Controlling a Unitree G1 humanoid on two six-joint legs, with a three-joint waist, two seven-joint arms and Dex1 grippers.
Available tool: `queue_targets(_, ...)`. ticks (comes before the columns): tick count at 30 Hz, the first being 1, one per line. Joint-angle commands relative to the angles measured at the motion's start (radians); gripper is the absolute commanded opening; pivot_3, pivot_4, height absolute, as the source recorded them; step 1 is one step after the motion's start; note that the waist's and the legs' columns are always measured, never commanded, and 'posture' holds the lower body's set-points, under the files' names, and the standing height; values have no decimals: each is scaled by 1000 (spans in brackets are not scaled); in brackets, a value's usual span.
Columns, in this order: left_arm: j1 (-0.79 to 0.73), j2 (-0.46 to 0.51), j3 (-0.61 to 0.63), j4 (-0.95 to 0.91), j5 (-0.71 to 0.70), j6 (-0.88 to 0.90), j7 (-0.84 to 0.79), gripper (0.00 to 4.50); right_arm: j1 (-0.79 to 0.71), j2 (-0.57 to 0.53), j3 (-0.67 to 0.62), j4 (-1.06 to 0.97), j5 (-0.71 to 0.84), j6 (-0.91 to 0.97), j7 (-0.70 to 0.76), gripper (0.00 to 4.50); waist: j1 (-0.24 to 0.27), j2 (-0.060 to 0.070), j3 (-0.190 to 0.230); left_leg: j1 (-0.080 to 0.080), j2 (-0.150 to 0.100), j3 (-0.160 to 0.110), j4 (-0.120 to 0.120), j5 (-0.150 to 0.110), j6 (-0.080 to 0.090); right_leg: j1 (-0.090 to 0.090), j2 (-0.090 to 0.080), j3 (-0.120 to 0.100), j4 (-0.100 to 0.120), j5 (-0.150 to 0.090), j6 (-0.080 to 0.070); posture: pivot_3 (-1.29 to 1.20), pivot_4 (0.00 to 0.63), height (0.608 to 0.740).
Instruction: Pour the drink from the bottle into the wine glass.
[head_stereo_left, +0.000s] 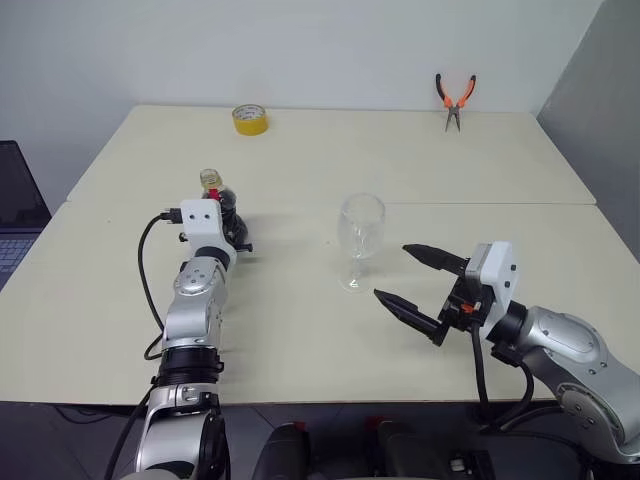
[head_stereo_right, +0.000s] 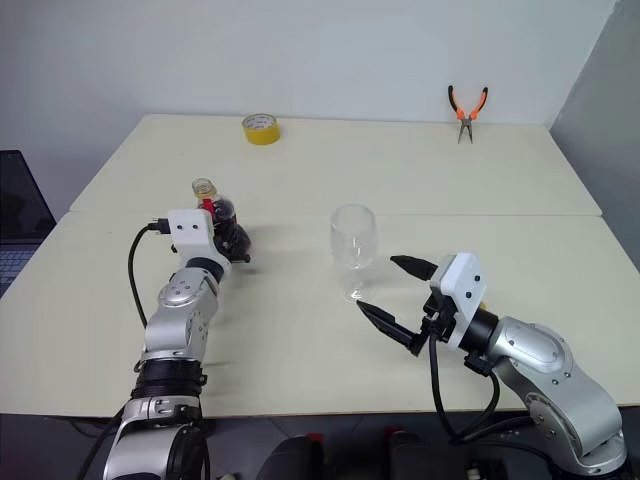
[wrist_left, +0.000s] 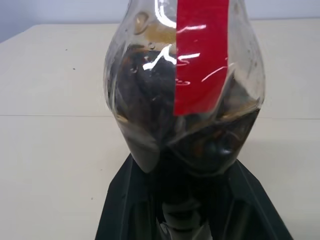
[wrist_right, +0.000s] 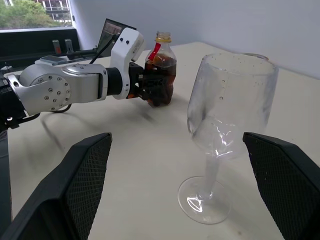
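Bottle (head_stereo_right: 222, 215), cap off, pinched low by left hand (wrist_right: 145, 87) for lifting; right hand (head_stereo_left: 418, 285) spread beside empty glass (head_stereo_left: 360, 238), mid-counter (head_stereo_left: 300, 330), ready to steady it.

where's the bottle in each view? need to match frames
Left eye view: bottle, left of centre, in the left gripper.
Right eye view: same place.
Left wrist view: close up, centre.
Right wrist view: upper middle.
Shared landmark: its red label.

Cream table (head_stereo_left: 300, 330) bears bottle (head_stereo_right: 222, 215), wine glass (head_stereo_left: 360, 240), tape (head_stereo_left: 249, 118), pliers (head_stereo_left: 455, 98).
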Motion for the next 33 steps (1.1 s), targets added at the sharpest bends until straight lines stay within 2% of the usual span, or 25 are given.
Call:
queue_targets(1, -10, 26, -9, -74, -10, -1, -39, 739, -5, -2, -10, -43, 8, -19, 1, 4500, 0, 0, 0, 0, 0, 0, 0, 0, 0, 0, 0, 0, 0, 0, 0, 0, 150, 740)
queue_targets(7, 8, 81, -74, -213, 4, 8, -159, 658, -7, -4, -40, -55, 26, -16, -7, 4500, 5, 0, 0, -1, 0, 0, 0, 0, 0, 0, 0, 0, 0, 0, 0, 0, 150, 740)
queue_targets(11, 7, 109, -101, -248, 12, 7, -200, 645, -7, -6, -48, -62, 33, -11, -8, 4500, 5, 0, 0, 0, 0, 0, 0, 0, 0, 0, 0, 0, 0, 0, 0, 0, 150, 740)
queue_targets(14, -31, 164, -161, -261, 48, -45, -283, 644, -13, -6, -57, -70, 45, -5, -20, 4500, 5, 0, 0, 0, 0, 0, 0, 0, 0, 0, 0, 0, 0, 0, 0, 0, 150, 740)
queue_targets(22, -167, 239, -264, -130, 139, -236, -400, 637, -24, 18, -31, -62, 31, -12, -61, 4500, 7, -1, 0, -1, 0, 1, 0, 0, 0, -1, 0, 0, -1, 0, 0, 0, 150, 740)
queue_targets(33, -256, 258, -336, 47, 230, -463, -469, 637, -29, 68, -21, -16, -36, -36, -123, 4500, 7, 0, 1, -2, 0, 1, 0, 0, 0, -2, 1, 1, -1, 0, 0, 0, 150, 740)
